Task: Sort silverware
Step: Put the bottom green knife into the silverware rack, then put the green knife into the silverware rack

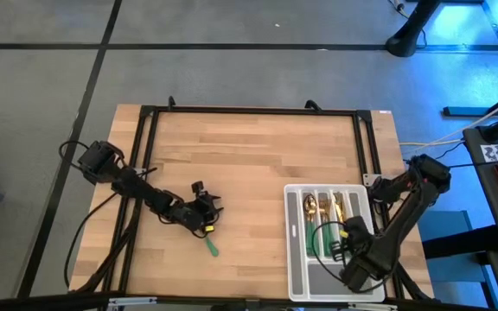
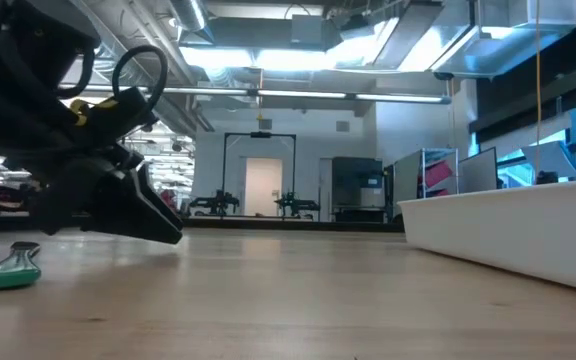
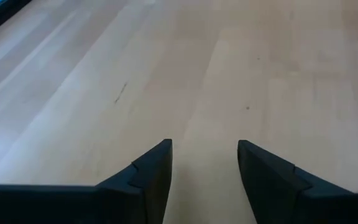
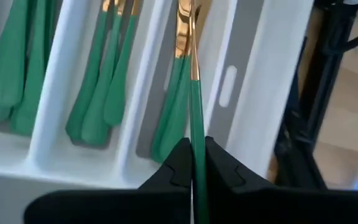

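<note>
Several pieces of silverware with gold heads and green handles lie sorted in the compartments of the pale grey tray at the table's right. My right gripper hovers over the tray's near part, shut on one more slim piece. One green-handled piece lies flat on the wood near the table's middle left, its handle end showing in the low view. Just beyond it stands my left gripper, low over the table, open with only bare wood between its fingers. My right gripper pinches the green handle of the slim piece between its two fingers, coming steeply from above. The piece runs on past the fingertips along their line, its gold head over a compartment that holds like pieces. Whether the head touches the tray I cannot tell.
A black frame runs round the tabletop. Bare wood stretches between the left gripper and the tray. The tray's white wall rises at the right of the low view. A narrow slot beside the held piece holds no silverware.
</note>
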